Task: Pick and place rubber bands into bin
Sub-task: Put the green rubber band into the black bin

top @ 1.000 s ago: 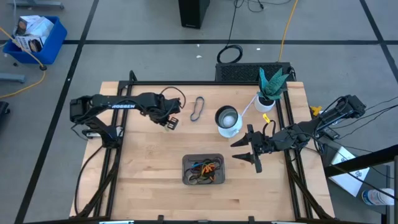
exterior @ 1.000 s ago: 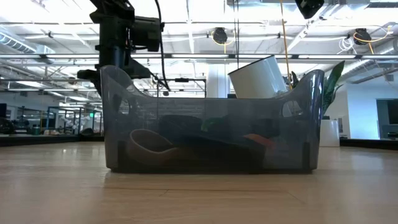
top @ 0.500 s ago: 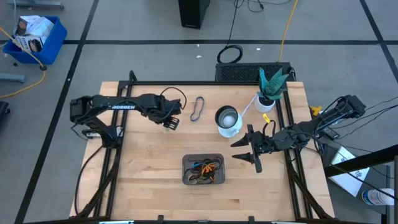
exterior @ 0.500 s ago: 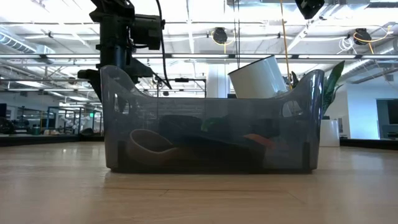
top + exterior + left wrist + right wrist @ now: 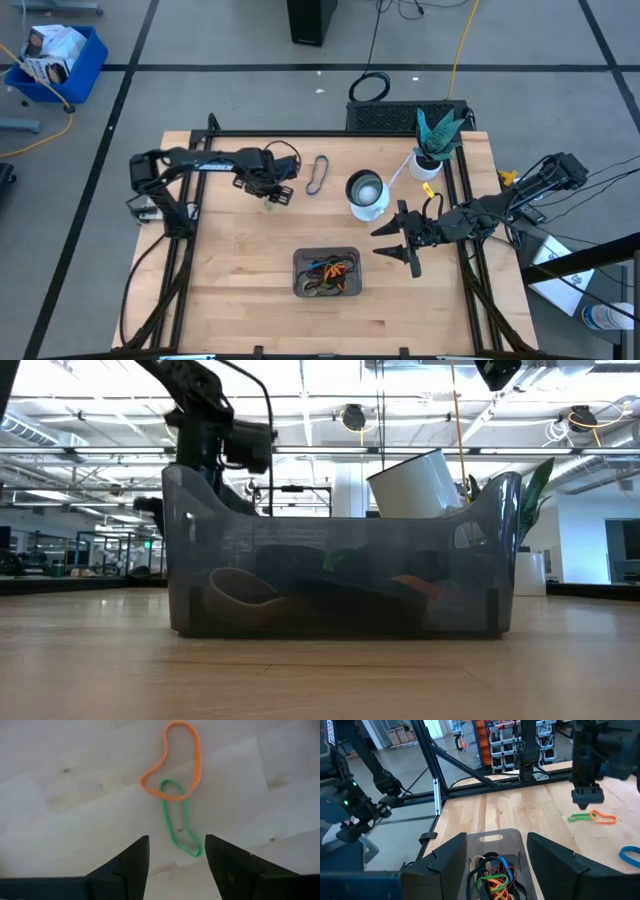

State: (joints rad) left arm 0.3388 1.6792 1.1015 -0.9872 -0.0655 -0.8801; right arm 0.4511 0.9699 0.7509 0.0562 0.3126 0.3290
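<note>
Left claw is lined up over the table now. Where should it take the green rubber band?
Take the green rubber band at its free lower end, straight down from above. It lies flat on the table, and its other end crosses under the orange rubber band, so gripping there would likely lift both. The open left claw already straddles the free end.

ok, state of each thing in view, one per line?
left claw: open, above the green band, empty
right claw: open, empty, beside the bin
green band: flat on table, overlapping orange band
orange band: flat on table
blue band: on table, loose
bin: upright, holding several bands
desk lamp: head tilted
</note>
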